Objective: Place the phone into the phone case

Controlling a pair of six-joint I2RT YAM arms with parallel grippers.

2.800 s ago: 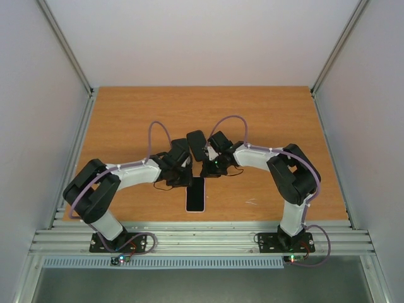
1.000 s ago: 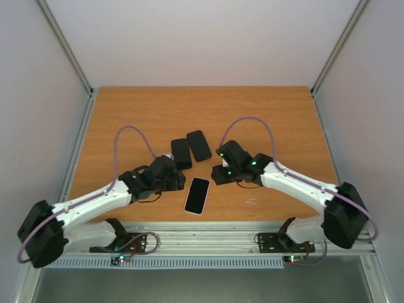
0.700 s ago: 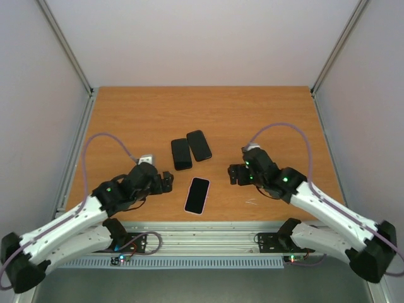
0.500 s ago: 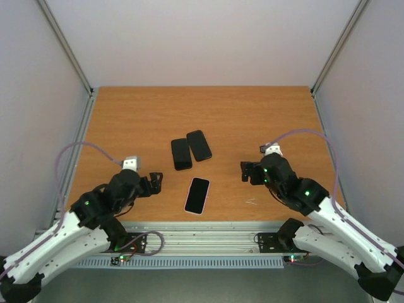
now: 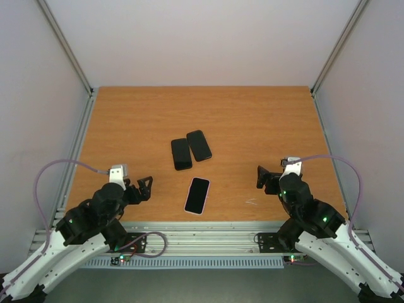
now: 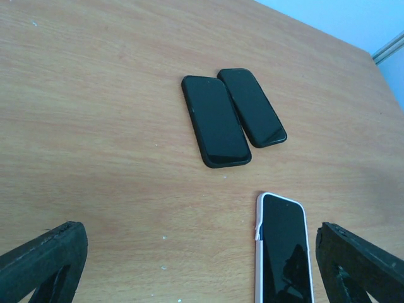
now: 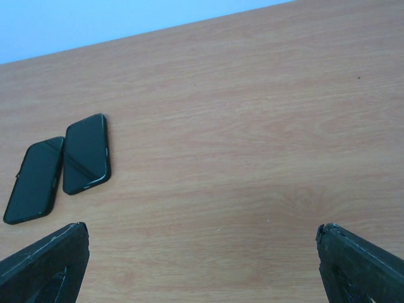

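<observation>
A phone with a dark screen (image 5: pixel 197 195) lies flat near the table's front edge, inside a pale pink-white case (image 6: pixel 259 265) whose rim wraps it. In the left wrist view a small bit of that rim stands off the phone's (image 6: pixel 285 249) left side. My left gripper (image 5: pixel 141 189) hovers to the phone's left, open and empty. To the phone's right my right gripper (image 5: pixel 270 179) is also open and empty. In the wrist views, bare wood and the cased phone show between the jaws of the left gripper (image 6: pixel 202 265), and bare wood between those of the right gripper (image 7: pixel 201 255).
Two black phone-shaped slabs lie side by side beyond the cased phone: a matt one (image 5: pixel 181 153) (image 6: pixel 216 121) (image 7: pixel 35 180) and a glossier one (image 5: pixel 199 145) (image 6: pixel 251 107) (image 7: pixel 86 153). Metal rails (image 5: pixel 202 237) border the table's near edge, and walls enclose it.
Both arms have pulled back from the phone toward the near corners, left arm leftward and right arm rightward, and both grippers have opened wide. The cased phone has turned a little clockwise at about the same spot.
</observation>
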